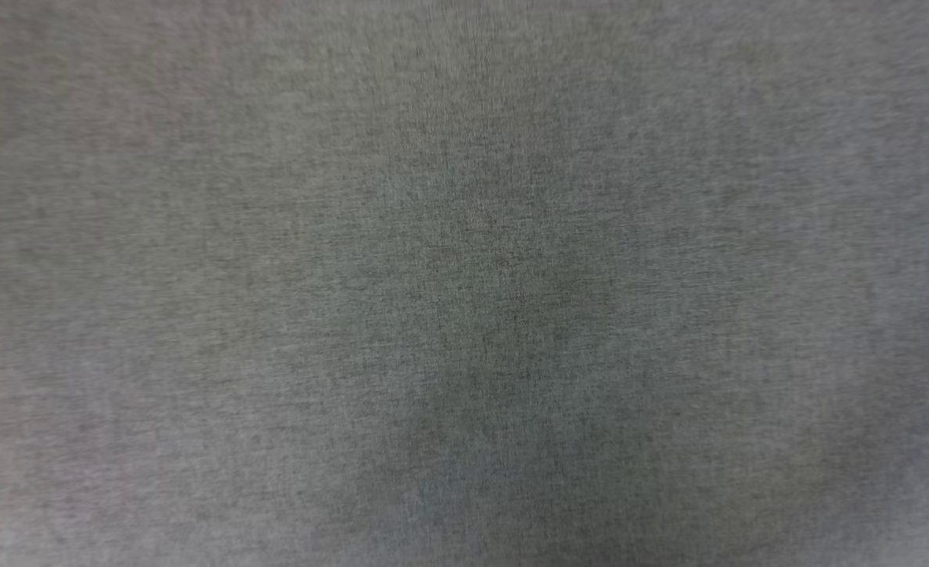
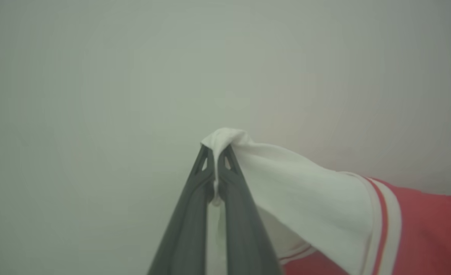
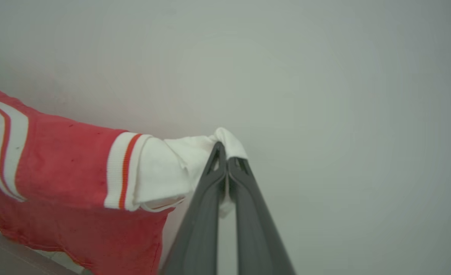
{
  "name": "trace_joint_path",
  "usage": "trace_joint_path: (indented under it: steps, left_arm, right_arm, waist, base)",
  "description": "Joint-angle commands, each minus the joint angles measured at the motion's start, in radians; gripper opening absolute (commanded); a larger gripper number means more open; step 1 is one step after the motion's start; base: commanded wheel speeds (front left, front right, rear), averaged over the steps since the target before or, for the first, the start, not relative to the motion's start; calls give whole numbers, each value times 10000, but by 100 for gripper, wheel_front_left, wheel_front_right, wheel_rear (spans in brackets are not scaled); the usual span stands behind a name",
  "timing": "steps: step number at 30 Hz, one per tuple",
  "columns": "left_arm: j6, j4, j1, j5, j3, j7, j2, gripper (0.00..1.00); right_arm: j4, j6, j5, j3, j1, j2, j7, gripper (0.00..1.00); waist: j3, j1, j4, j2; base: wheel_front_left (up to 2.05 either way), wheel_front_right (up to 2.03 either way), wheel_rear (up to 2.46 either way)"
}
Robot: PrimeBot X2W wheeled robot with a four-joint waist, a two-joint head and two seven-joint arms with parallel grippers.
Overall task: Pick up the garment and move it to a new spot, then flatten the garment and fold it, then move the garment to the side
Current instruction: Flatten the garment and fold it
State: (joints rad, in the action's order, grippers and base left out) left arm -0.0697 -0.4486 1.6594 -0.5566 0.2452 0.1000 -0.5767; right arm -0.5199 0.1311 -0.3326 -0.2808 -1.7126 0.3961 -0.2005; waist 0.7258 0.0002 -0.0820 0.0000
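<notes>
Pale blank background lies beyond both sets of fingers, and grey woven cloth (image 1: 464,283) spreads below the head camera. Pinched tight on the tip of one white sleeve (image 2: 305,179) is the left gripper (image 2: 215,154); the right gripper (image 3: 225,152) is clamped likewise on the other sleeve (image 3: 164,168). The garment (image 3: 68,160) hangs off to the side of each pair of tips, its red body sagging below them. It looks light, limp and stretchy, not slippery. Sleeve ends or shoulder seams seem the best holds for spreading it flat.
</notes>
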Motion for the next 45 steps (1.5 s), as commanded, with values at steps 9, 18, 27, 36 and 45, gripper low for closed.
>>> trace_joint_path:
  steps: [9,18,27,36,45]
  left_arm:
    - [23,-513,-1005,-486,-188,-509,339,0]
    - [433,-1140,-2595,-928,-187,-1374,738,0]
    - [1025,-1500,-6171,-1616,-172,-2432,1210,0]
    - [457,321,-10718,-2284,-414,-2342,1037,0]
    - [-1222,3332,-14998,-2274,-546,-1696,592,0]
  right_arm:
    - [-1230,-7,-490,-372,289,-578,663,0]
    - [-2113,-7,-1041,-549,1699,-782,963,0]
    - [-1720,-7,-1717,-592,5413,-456,744,0]
    - [386,-10,-1475,-425,9954,88,867,0]
    - [3335,-10,-1117,1280,14338,-393,-147,0]
  waist:
    - [618,-2,62,0]
    - [-264,-2,331,0]
    - [-2660,-2,644,0]
    - [-4848,-2,618,0]
    - [-6012,-2,564,0]
  base:
    - [0,0,0]
    - [0,0,0]
    - [0,0,0]
    - [0,0,0]
    - [0,0,0]
